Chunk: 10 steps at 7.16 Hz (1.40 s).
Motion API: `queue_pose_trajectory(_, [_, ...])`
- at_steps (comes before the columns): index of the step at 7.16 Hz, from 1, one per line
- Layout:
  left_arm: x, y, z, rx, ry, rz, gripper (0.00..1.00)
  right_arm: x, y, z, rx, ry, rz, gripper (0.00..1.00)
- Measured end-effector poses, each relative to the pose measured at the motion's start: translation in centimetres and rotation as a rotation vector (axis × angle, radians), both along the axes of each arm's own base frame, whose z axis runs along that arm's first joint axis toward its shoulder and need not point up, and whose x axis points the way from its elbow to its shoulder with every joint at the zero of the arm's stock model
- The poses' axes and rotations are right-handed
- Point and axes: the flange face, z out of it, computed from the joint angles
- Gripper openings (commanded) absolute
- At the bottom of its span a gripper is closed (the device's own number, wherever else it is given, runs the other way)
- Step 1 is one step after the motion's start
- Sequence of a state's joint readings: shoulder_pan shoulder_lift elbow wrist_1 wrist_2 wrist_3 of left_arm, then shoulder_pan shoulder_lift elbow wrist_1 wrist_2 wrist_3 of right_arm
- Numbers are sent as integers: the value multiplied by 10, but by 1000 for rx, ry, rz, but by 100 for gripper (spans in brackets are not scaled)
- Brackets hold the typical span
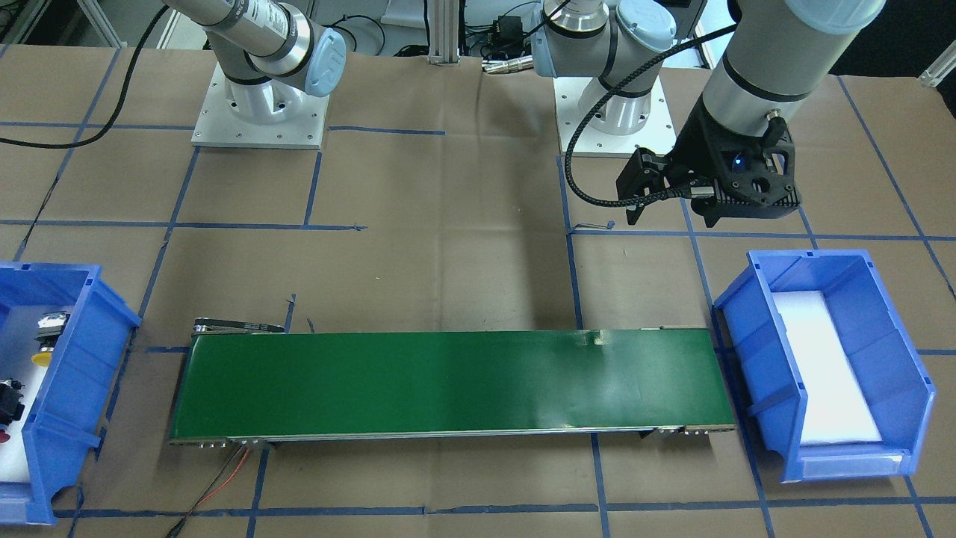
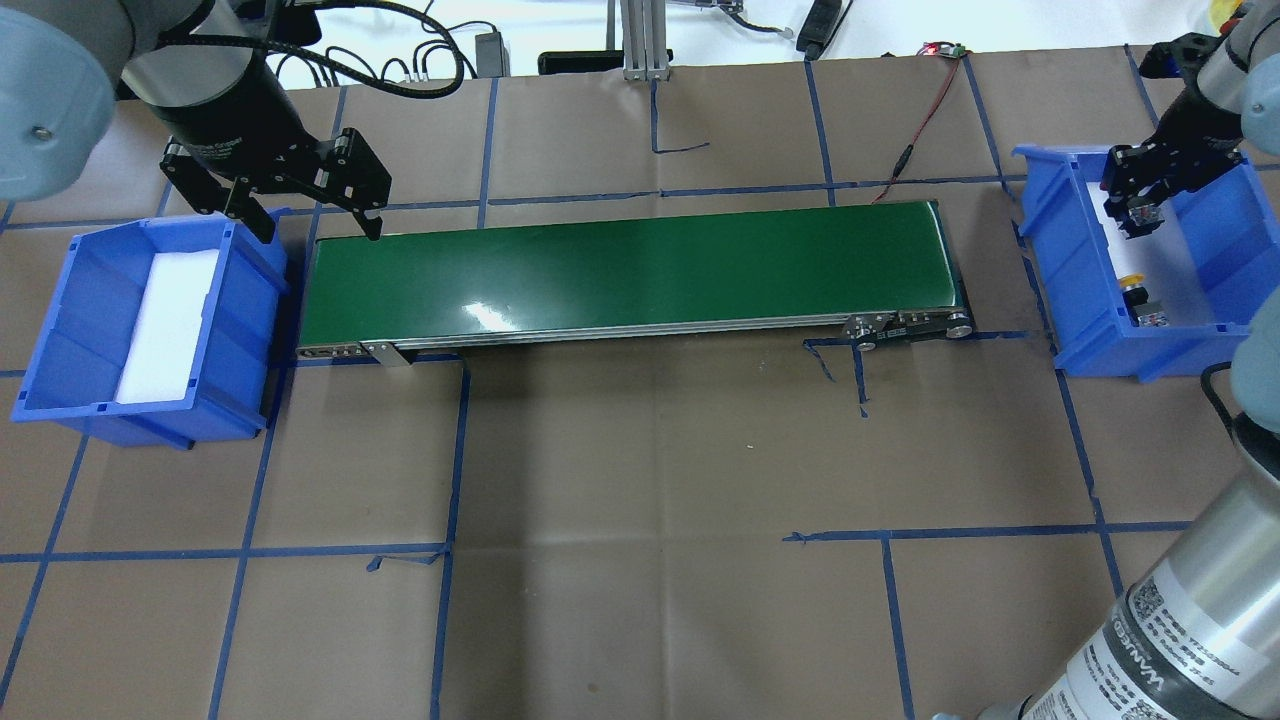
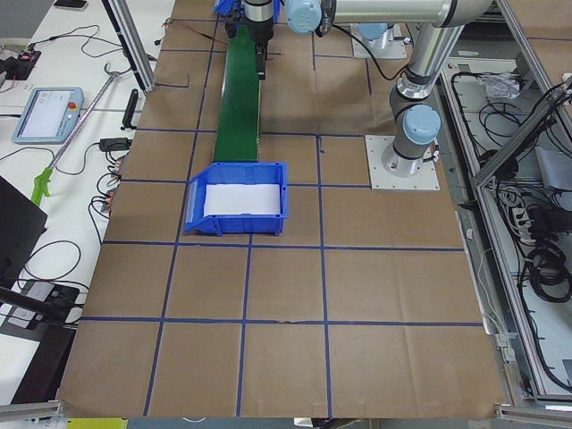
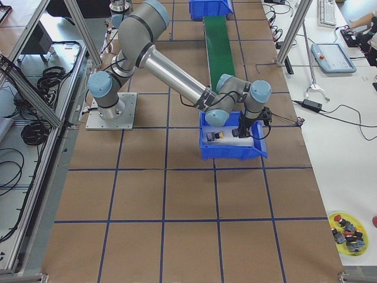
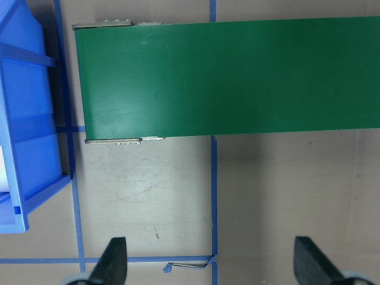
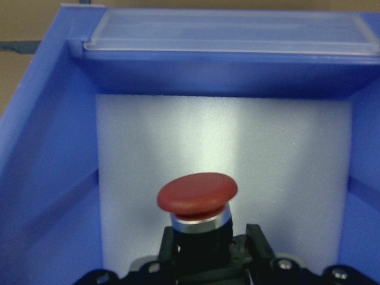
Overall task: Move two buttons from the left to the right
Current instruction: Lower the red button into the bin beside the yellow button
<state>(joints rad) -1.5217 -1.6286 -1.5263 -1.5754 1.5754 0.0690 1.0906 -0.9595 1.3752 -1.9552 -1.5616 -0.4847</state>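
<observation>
While brown paper gridded with blue tape covers the table (image 2: 640, 500), a green conveyor belt (image 2: 620, 270) runs between two blue bins, and cable-strewn benches (image 4: 341, 118) flank it. The left gripper (image 2: 320, 235) hangs spread wide, holding nothing, near the belt's end and the foam-lined left bin (image 2: 60, 330). The right gripper (image 2: 1135, 215) reaches into the right bin (image 2: 1085, 320), fingers clamped on the body of the red button (image 6: 197, 193). The yellow button (image 2: 1135, 283) lies on the foam nearby.
</observation>
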Motion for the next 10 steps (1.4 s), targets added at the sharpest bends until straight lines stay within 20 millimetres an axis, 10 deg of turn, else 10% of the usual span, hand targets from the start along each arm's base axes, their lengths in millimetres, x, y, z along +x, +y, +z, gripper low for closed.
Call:
queue_pose_trajectory(2, [0, 0, 0, 0, 0, 0, 100, 2, 3, -13, 10, -4, 0, 21])
queue_pose_trajectory(3, [0, 0, 0, -1, 0, 0, 100, 1, 3, -17, 12, -5, 0, 70])
queue_pose_trajectory(4, [0, 0, 1, -1, 0, 0, 100, 1, 1, -18, 8, -4, 0, 98])
queue_pose_trajectory(10, [0, 0, 1, -2, -1, -1, 100, 3, 0, 11, -47, 16, 1, 100])
